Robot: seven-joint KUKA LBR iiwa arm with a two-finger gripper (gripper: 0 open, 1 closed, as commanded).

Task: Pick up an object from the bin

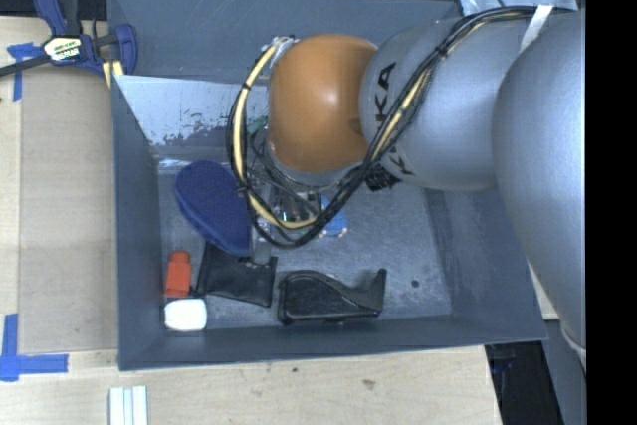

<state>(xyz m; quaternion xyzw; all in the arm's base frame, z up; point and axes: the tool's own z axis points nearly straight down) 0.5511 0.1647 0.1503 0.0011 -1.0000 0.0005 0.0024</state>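
Note:
My gripper (287,206) is low in the middle of the bin, mostly hidden under the arm's orange cover and cables. Just to its left lies a dark blue oval thing (212,197), touching or nearly touching it. Directly below it a flat black piece (239,280) rests on the bin floor. A second black thing with a curved body and an upright end (330,297) lies to the right of that, along the front wall. A small blue scrap (337,230) peeks out at the gripper's right.
A small orange block (178,274) and a white rounded piece (185,316) sit in the front left corner. The big grey arm covers the bin's right and back. Bare floor shows at the right front.

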